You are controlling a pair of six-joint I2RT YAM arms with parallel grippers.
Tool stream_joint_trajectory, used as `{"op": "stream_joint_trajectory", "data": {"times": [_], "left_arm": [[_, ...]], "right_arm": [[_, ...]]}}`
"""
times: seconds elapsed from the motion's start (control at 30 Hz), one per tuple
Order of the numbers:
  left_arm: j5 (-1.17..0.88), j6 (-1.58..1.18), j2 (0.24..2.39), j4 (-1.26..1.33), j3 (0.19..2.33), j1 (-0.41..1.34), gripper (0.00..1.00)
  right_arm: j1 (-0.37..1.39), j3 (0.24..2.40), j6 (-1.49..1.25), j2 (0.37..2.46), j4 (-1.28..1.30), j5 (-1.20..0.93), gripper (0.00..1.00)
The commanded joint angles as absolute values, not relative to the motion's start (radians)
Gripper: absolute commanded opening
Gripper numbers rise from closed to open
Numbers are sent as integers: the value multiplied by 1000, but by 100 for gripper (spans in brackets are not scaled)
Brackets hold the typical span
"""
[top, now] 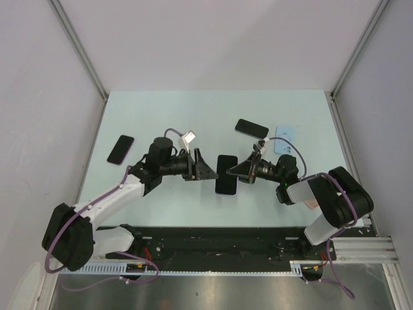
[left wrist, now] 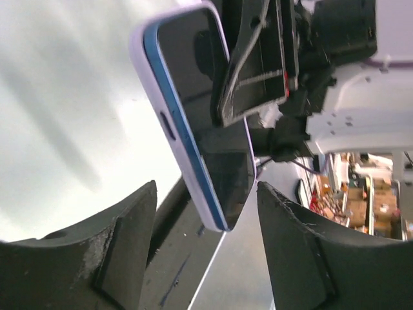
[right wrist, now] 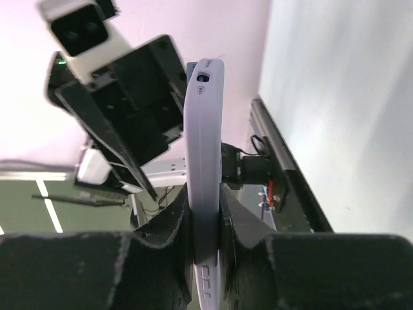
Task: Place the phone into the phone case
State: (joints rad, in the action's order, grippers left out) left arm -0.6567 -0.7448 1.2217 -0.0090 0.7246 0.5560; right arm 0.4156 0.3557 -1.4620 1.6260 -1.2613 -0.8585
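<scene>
A phone with a dark screen and a blue side [left wrist: 169,123] sits in a lilac case [right wrist: 203,161]. Its blue edge shows along the case's rim. The pair is held above the table at the centre in the top view [top: 226,174]. My right gripper [top: 241,170] is shut on one long edge of the case, and its pads [right wrist: 233,219] press on both faces in the right wrist view. My left gripper [top: 205,169] is open just left of the phone. Its fingers [left wrist: 122,239] stand either side of the phone's lower corner without touching it.
A black phone [top: 120,149] lies at the table's left. Another dark phone [top: 251,128] and a pale blue flat item [top: 284,139] lie at the back right. The black base rail [top: 213,242] runs along the near edge.
</scene>
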Motion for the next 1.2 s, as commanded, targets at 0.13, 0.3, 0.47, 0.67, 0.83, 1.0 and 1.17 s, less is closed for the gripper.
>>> {"op": "stream_joint_trajectory", "data": {"times": [0.13,0.3,0.47,0.67,0.83,1.0,1.17], "left_arm": [[-882,-980,1080,383,578,560,70],[-899,-1068,1063,503,537,560,71],[-917,-1100,1080,564,514,560,57],[-911,-1077,1086,516,511,560,0],[-827,-967,1065,245,552,560,0],[-758,-900,1037,138,581,558,0],[-796,-948,1022,190,591,560,41]], "right_arm": [[436,466,-1540,1431,-1523,-885,0],[483,482,-1516,1404,-1465,-862,0],[514,483,-1526,1413,-1479,-844,0],[540,486,-1462,1398,-1370,-827,11],[542,497,-1378,1356,-1244,-824,21],[528,499,-1368,1351,-1220,-833,5],[528,497,-1394,1341,-1243,-848,0]]}}
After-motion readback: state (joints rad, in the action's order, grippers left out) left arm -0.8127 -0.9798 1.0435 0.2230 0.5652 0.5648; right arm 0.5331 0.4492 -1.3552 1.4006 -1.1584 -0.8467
